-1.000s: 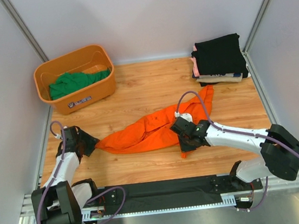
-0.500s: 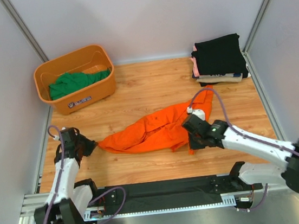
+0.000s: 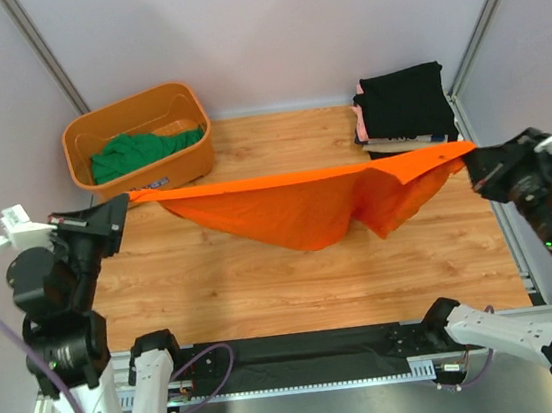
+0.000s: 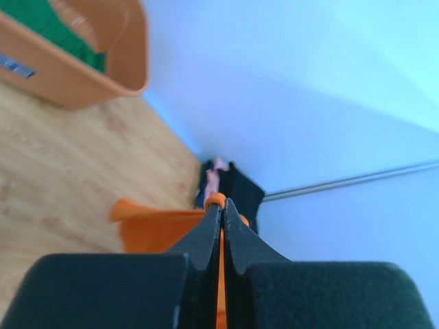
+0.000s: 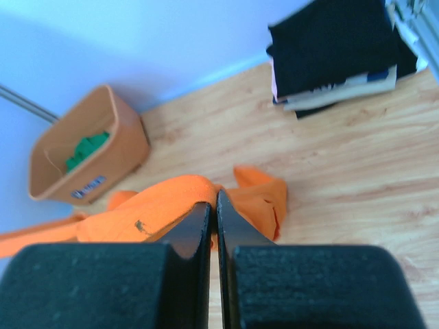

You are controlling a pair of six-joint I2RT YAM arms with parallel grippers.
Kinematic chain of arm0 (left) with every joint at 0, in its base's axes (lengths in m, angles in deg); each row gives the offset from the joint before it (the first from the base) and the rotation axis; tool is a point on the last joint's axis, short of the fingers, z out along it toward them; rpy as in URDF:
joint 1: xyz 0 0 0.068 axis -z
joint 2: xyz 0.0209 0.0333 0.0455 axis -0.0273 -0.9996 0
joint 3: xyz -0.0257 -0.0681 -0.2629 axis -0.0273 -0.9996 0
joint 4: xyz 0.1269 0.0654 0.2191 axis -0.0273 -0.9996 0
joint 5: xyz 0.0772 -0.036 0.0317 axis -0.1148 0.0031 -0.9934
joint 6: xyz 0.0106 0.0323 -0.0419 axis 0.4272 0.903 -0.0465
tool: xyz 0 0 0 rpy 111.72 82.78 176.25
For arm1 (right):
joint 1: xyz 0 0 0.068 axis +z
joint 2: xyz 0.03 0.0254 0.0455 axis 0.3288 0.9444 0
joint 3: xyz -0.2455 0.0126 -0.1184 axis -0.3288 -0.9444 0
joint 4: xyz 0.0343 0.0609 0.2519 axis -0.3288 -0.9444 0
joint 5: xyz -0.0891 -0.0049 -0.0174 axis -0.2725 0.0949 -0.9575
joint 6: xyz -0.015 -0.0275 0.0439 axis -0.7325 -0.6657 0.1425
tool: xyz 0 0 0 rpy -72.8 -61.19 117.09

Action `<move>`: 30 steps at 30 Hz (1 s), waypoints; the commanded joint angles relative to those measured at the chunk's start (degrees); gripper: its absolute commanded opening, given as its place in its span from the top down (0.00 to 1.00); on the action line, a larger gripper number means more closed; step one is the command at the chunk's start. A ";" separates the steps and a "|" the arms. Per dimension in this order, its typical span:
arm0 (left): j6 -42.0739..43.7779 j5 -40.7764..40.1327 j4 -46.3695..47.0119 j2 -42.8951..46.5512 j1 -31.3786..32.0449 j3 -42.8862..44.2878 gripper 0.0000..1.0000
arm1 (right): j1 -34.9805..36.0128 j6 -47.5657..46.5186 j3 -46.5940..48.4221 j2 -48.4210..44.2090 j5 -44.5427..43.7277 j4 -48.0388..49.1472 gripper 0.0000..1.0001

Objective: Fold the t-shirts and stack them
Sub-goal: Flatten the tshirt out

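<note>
Wooden tabletop (image 3: 266, 288), pale grey walls (image 3: 285, 34)

Orange t-shirt (image 3: 306, 208) aloft — green (image 3: 134, 153) crumpled, black (image 3: 402, 100) folded

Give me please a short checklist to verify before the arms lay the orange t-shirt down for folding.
1. Left gripper shut on the orange t-shirt: ok.
2. Right gripper shut on it: ok.
3. Upper edge stretched straight between the grippers: ok.
4. Cloth hanging flat: not ok; it sags in uneven folds, bunched toward the right.
5. Grips at matching corners: cannot tell.
6. Shirt clear of the basket and the folded stack: cannot tell from above.
</note>
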 commanded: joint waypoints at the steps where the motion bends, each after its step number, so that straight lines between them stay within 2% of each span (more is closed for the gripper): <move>1: -2.93 -3.81 -4.14 -0.31 -0.48 9.10 1.00 | -0.29 -5.21 12.58 1.33 -7.45 -8.37 1.00; 5: 0.84 -5.92 -4.06 -0.58 -0.40 21.15 1.00 | -0.20 -12.86 19.22 0.72 -1.67 -3.74 1.00; 10: 5.59 -8.12 -5.90 -2.42 -0.40 31.95 1.00 | -0.20 -15.50 21.59 -2.18 -1.12 -0.46 1.00; 15: 6.92 -8.03 -7.57 -5.40 -0.40 34.96 1.00 | -0.11 -21.73 25.37 1.93 -1.55 3.40 1.00; 18: 8.41 -9.26 -11.87 -9.09 -0.48 35.76 1.00 | 0.94 -26.21 24.24 8.85 -7.60 5.07 1.00; 21: 10.25 -8.66 -14.25 -12.17 -0.40 31.03 1.00 | 0.77 -26.93 20.47 15.89 -12.53 5.51 1.00; 23: 12.18 -8.48 -13.65 -13.06 -0.40 22.34 1.00 | -6.05 -25.10 13.80 19.16 -6.08 5.69 1.00; 24: 12.89 -9.08 -13.12 -14.02 -0.40 18.57 1.00 | -14.97 -21.95 11.34 22.65 -0.91 5.95 1.00; 25: 13.59 -9.79 -12.42 -14.64 -0.40 10.52 1.00 | -18.19 -21.31 5.40 24.60 6.45 7.26 1.00; 27: 14.12 -11.28 -7.33 -18.30 -0.48 2.57 1.00 | -21.46 -21.31 2.27 32.74 6.53 14.19 1.00; 28: 15.34 -10.24 -5.40 -20.60 -0.57 -2.16 1.00 | -23.12 -22.00 4.87 36.54 6.96 15.87 0.96; 29: 16.40 -8.67 -3.03 -23.49 -0.75 -2.82 0.97 | -24.01 -22.79 8.38 40.84 8.36 15.54 0.81; 30: 17.11 -5.17 -2.22 -29.78 -0.75 -2.74 0.70 | -24.19 -23.24 13.63 49.93 8.46 13.62 0.46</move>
